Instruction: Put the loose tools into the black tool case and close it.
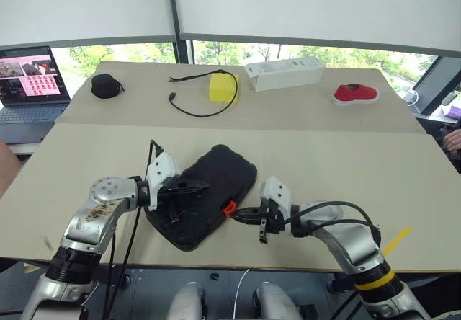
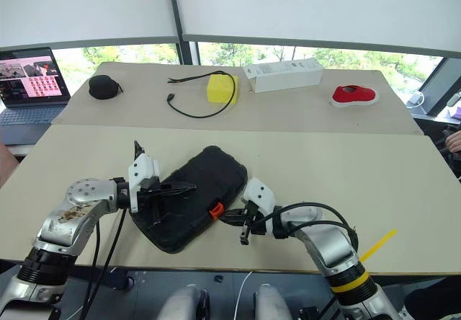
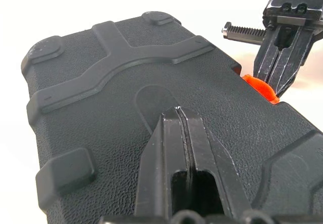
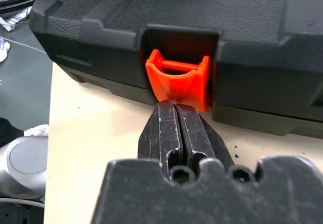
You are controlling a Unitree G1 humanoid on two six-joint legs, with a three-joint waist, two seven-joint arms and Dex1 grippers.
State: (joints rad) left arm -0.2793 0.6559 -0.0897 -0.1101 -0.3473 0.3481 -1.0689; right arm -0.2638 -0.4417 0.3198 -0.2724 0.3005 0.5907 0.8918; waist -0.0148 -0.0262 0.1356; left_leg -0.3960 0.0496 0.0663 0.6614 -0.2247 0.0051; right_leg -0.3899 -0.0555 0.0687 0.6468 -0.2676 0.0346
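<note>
Office-like room: tables (image 1: 403, 212), laptop (image 1: 30, 82), big windows (image 1: 238, 50).

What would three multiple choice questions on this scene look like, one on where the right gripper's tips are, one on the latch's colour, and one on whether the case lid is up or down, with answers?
1. Where are the closed tips of the right gripper?
A. at the small orange plastic latch
B. on the yellow block
C. on the red object at the far table

2. What colour is that latch on the black plastic hinged tool case?
A. blue
B. orange
C. white

3. How is the case lid?
A. standing wide open
B. taken off
C. down on the base

Answers: 1 A, the right wrist view shows the tips right at the latch's lower edge. 2 B, it shows bright orange against the black shell. 3 C, the left gripper rests shut on top of the lowered lid.
</note>
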